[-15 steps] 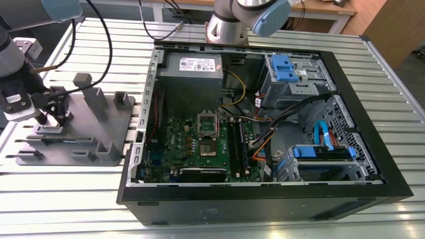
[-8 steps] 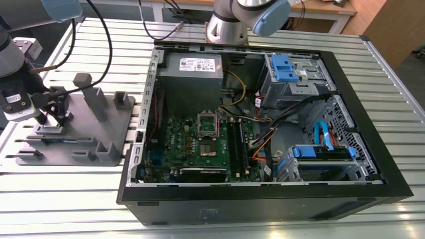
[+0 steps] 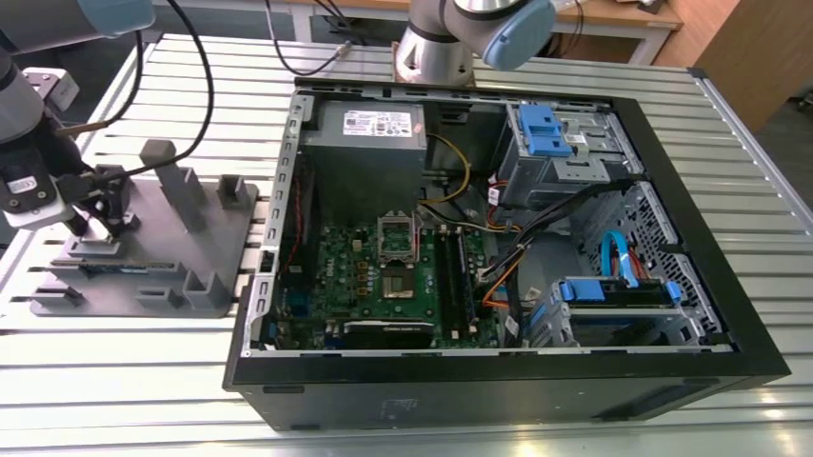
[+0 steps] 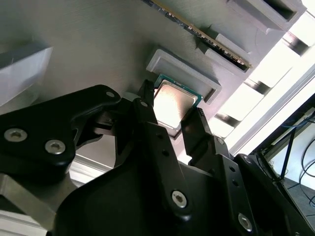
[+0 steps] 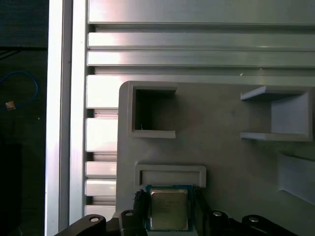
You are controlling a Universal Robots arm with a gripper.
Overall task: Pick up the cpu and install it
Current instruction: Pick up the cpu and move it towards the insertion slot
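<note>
Cpu (image 5: 169,209) top was smooth, shiny metal; fixture (image 5: 231,157) matt grey plastic; bench (image 5: 197,49) ribbed bright metal.

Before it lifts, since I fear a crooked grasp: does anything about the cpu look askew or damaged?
Nothing stands out. The cpu sits square to the ridge of the grey fixture, with no visible damage, and the gripper straddles it evenly.

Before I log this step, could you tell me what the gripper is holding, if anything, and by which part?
The gripper is holding the cpu by two opposite edges, on the grey fixture.
</note>
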